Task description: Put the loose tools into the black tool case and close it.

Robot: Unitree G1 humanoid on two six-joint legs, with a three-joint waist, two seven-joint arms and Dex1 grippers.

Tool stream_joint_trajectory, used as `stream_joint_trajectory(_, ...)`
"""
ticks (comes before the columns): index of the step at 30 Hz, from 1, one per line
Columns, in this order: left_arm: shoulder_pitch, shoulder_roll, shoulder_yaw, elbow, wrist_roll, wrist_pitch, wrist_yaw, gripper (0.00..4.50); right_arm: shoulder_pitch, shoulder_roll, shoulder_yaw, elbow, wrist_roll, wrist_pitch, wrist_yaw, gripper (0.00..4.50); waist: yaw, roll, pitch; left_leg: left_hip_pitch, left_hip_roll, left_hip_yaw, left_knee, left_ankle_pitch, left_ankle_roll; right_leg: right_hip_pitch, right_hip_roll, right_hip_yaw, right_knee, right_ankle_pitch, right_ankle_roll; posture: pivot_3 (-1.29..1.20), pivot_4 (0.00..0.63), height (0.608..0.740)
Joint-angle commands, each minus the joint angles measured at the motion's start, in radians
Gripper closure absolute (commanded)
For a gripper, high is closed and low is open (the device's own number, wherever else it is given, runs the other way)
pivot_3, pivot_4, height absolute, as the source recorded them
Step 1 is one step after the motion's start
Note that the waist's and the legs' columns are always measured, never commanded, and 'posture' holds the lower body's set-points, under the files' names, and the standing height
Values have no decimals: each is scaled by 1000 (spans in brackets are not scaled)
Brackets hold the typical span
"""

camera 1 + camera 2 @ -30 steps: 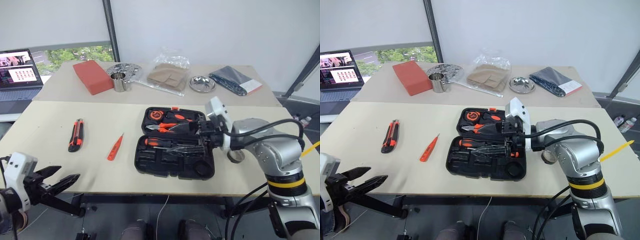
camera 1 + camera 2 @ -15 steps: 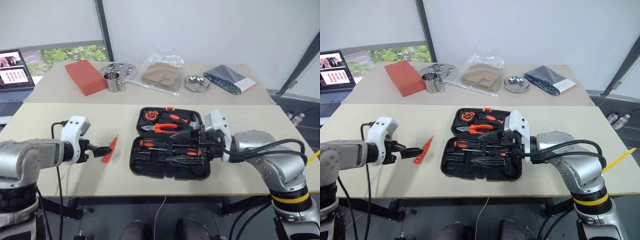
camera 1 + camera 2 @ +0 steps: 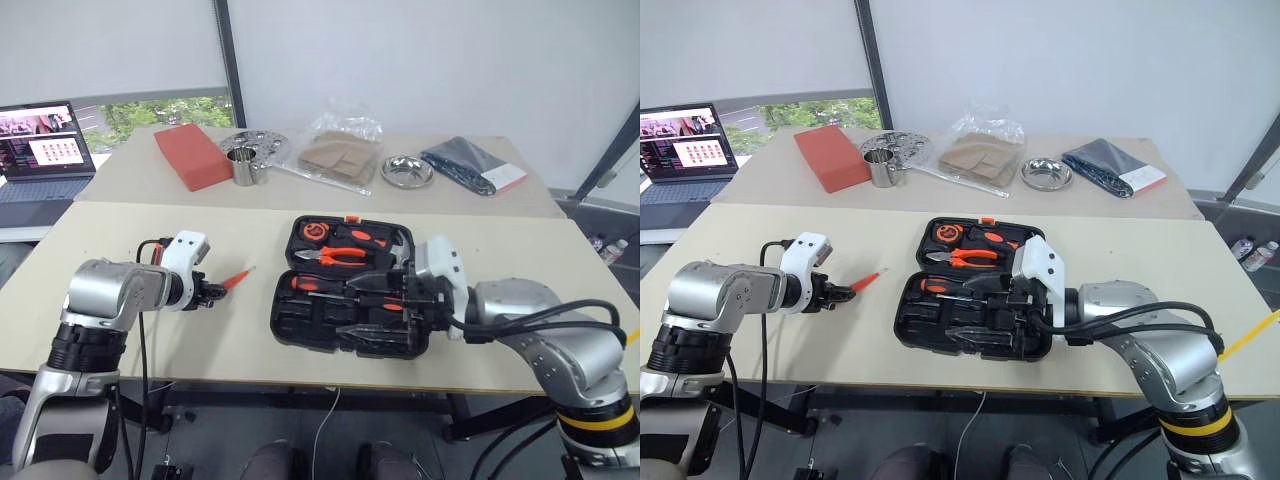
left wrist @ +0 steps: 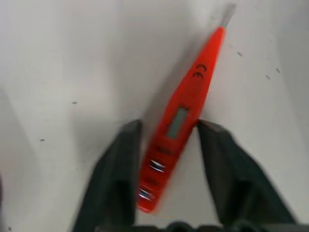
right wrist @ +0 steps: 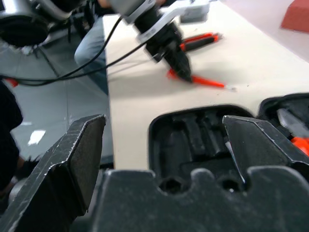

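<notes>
Left claw (image 4: 166,145) straddling the rear end of the tester screwdriver (image 4: 186,116) flat on the table (image 3: 120,230), left of the open tool case (image 3: 350,300); fingers closing round it, not visibly clamped yet. Best squeezed squarely across the body before lifting. Right claw (image 5: 164,145) spread wide, empty, over the case's near edge. Utility knife (image 5: 200,41) partly hidden behind the left arm.

Glossy orange plastic tester screwdriver (image 4: 181,121)

Lab/office: 2 tables (image 3: 250,345), laptop (image 3: 45,150), window blinds (image 3: 110,45).
</notes>
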State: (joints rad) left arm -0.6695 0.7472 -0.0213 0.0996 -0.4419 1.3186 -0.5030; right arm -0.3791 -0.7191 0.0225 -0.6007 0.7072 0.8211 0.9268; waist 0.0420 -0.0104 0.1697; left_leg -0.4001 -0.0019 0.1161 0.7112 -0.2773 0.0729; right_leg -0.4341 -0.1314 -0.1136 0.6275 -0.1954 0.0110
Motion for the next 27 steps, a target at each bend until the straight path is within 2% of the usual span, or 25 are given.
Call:
stream_joint_trajectory(1,-51,67,-61,43,18,-119,-155,4079,30,-43,-70,-52,76,23,13,0,-1,0,0,0,0,0,0,0,0,0,0,0,0,1,-2,0,150,734)
stream_joint_trajectory(5,-159,155,-144,122,86,-416,-419,4076,98,-105,-128,-85,110,37,11,0,0,-4,2,-9,0,-1,0,0,1,-7,2,-4,0,4,-8,0,150,734)
stream_joint_trajectory(7,-236,180,-194,150,114,-605,-620,4076,138,-125,-156,-100,104,27,-9,0,-1,-6,3,-12,0,-1,1,1,1,-8,2,-8,-2,4,-8,0,150,734)
stream_joint_trajectory(10,-298,178,-262,168,149,-772,-831,4076,171,-136,-184,-108,104,18,-34,0,-2,-6,3,-14,0,-1,2,5,9,-8,2,-8,-4,4,-8,0,150,734)
stream_joint_trajectory(13,-328,132,-347,142,178,-896,-1015,4076,206,-144,-207,-125,96,20,-63,0,-4,-5,2,-14,-1,0,2,4,12,-7,2,-8,-5,3,-6,0,150,734)
stream_joint_trajectory(16,-348,48,-428,177,247,-997,-1080,4076,234,-145,-222,-145,108,28,-95,0,-2,-5,3,-15,-1,0,3,4,13,-7,4,-8,-5,3,-5,0,150,734)
stream_joint_trajectory(22,-376,-90,-528,269,339,-1052,-1111,4076,278,-149,-251,-179,131,37,-140,0,-5,-6,3,-16,0,0,6,2,19,-7,5,-7,-4,1,-2,0,150,734)
stream_joint_trajectory(27,-398,-186,-539,361,414,-996,-1051,4076,287,-154,-262,-187,147,39,-169,0,-4,-6,3,-17,0,-1,11,-1,24,-6,4,-6,-3,1,-1,0,150,734)
